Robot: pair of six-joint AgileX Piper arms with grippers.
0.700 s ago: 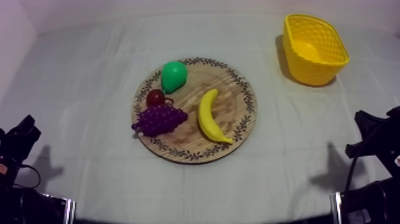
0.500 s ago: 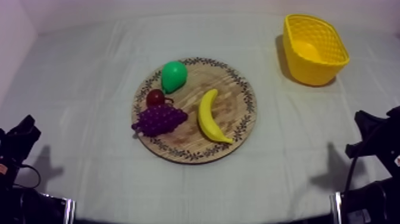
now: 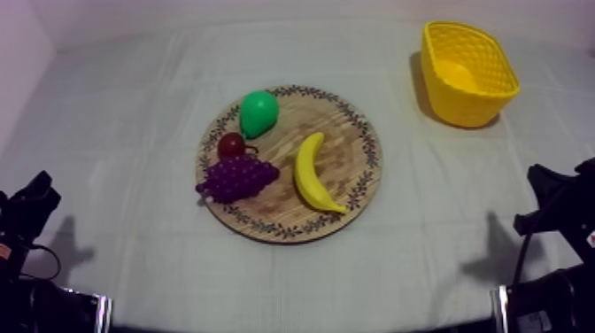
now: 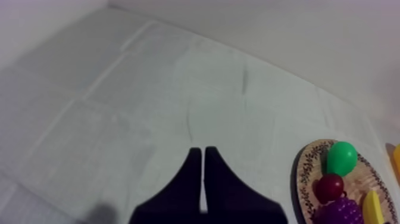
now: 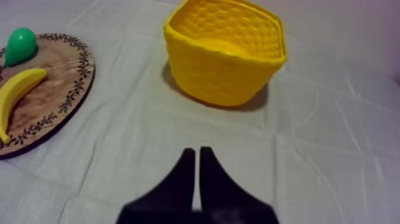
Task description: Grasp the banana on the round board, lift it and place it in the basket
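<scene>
Banana (image 3: 312,173) lies on wooden board (image 3: 350,146) w/ pear (image 3: 258,112), grapes (image 3: 237,178), small red fruit (image 3: 232,144); yellow basket (image 3: 460,111) well apart. Left gripper (image 4: 203,156) & right gripper (image 5: 197,156): jaws together, nothing held, over cloth (image 3: 133,115).

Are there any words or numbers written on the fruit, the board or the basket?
None: no words, numbers or labels can be read anywhere.
The round wooden board has only a leafy pattern round its rim, not letters.
The yellow woven basket and the yellow toy banana are plain.
</scene>
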